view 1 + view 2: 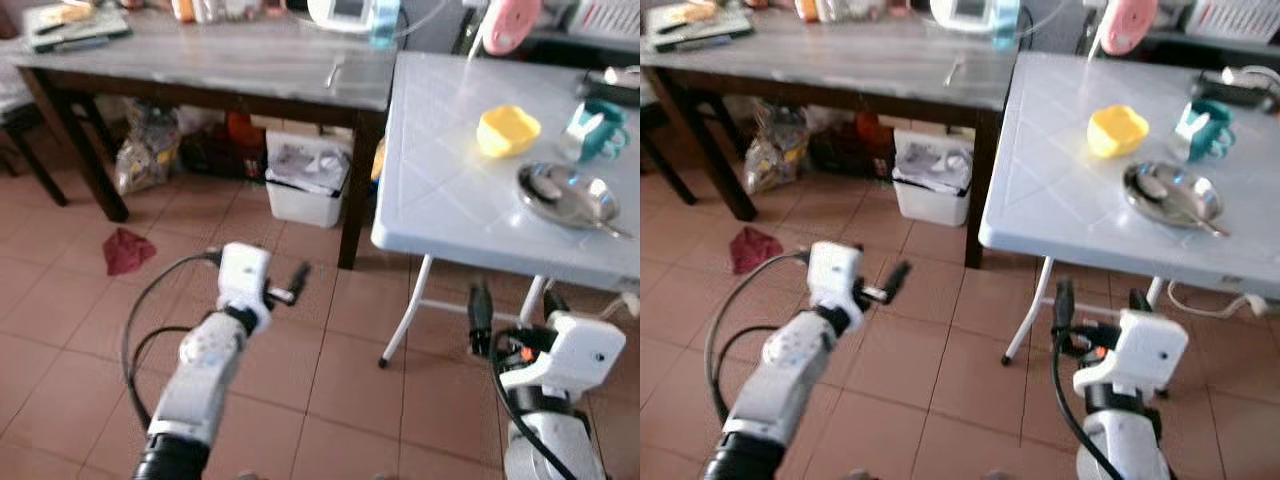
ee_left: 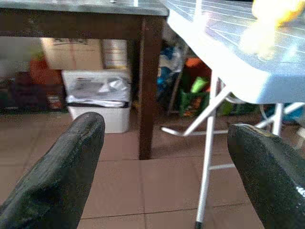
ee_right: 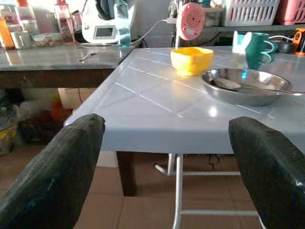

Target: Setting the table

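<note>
Two tools: both raised over the tiled floor (image 1: 330, 330), neither holding anything
Left tool (image 1: 290, 285): nearest, on its silver arm, out over bare tiles short of the tables; in the left wrist view its two black fingers (image 2: 57, 176) stand wide apart with the floor between them
Right tool (image 1: 512, 322): in front of the white table's edge; in the right wrist view its fingers (image 3: 52, 176) are spread wide, facing the table edge at about tabletop height
Floor items: a red rag (image 1: 127, 250) lying on the tiles to the left; a white bin (image 1: 305, 175) with a grey liner under the wooden table, bags (image 1: 145, 150) beside it
White table (image 1: 450, 190): plastic top, on the robot's right, set against the wooden table
Task things: a metal plate (image 1: 565, 195) near the front of the white table with a spoon (image 3: 228, 84) lying in it; a yellow bowl (image 1: 507, 130) just behind and to the left of the plate; a teal mug (image 1: 597, 128) behind the plate, apart from the bowl
Wooden table (image 1: 200, 65): dark legs, grey top, on the left; a fork (image 1: 335, 72) lies near its right end; bottles (image 3: 62, 21) and a white appliance (image 3: 102, 24) stand along its far side
Farthest: a pink round device (image 1: 512, 25) behind the white table
</note>
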Motion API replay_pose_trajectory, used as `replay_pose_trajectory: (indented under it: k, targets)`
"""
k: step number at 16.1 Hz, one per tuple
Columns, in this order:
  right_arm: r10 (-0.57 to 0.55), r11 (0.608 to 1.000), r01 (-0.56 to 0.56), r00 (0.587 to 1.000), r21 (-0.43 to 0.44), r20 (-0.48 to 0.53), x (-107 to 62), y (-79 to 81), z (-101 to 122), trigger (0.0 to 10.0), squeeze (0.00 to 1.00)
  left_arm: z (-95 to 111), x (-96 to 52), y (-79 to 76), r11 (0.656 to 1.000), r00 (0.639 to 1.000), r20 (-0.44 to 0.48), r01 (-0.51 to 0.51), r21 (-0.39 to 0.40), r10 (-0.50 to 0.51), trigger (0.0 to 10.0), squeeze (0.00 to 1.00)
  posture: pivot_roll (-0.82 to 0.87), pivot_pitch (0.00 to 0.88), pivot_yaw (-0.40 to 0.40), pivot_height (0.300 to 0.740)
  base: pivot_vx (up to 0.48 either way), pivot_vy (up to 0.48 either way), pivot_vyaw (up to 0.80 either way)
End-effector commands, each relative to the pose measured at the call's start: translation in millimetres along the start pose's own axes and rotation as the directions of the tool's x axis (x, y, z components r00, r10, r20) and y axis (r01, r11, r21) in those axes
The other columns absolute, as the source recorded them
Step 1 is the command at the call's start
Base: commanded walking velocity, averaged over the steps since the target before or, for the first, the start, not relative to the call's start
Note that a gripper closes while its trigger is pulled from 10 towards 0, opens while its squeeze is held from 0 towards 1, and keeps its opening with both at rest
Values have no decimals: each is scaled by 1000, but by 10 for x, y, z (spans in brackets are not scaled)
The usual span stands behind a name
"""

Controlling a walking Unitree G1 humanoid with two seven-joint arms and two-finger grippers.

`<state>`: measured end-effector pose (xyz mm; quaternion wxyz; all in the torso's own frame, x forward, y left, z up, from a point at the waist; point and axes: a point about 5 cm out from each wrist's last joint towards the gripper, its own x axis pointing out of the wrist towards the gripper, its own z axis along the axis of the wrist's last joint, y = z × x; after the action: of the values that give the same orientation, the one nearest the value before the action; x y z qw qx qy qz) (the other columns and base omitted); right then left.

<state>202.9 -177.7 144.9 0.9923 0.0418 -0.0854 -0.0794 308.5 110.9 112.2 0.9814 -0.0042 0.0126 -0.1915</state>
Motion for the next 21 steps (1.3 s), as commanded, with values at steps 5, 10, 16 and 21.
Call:
replay_pose_trajectory:
  k: [5,10,16,21]
  targets:
    - [-17,1000,17,1000,-22,-2,-5,-59,0,10000,0,6,34,-94,999,999,2,34,8,-34,10000,0,-7,118,-13,714,0,-364,0]
    - [-19,999,19,1000,-25,-1,-9,-65,-1,10000,0,2,38,-92,999,999,1,35,10,-35,10000,0,-12,116,-8,714,0,-367,0]
    - [-22,1000,22,1000,-18,-5,-13,-44,-21,10000,0,7,35,-75,999,999,1,33,17,-33,10000,0,-3,118,-2,714,0,-367,0]
    - [-22,1000,22,1000,-13,-6,-10,-27,-33,10000,0,8,36,-67,999,999,0,35,23,-35,10000,0,0,121,0,714,0,-370,0]
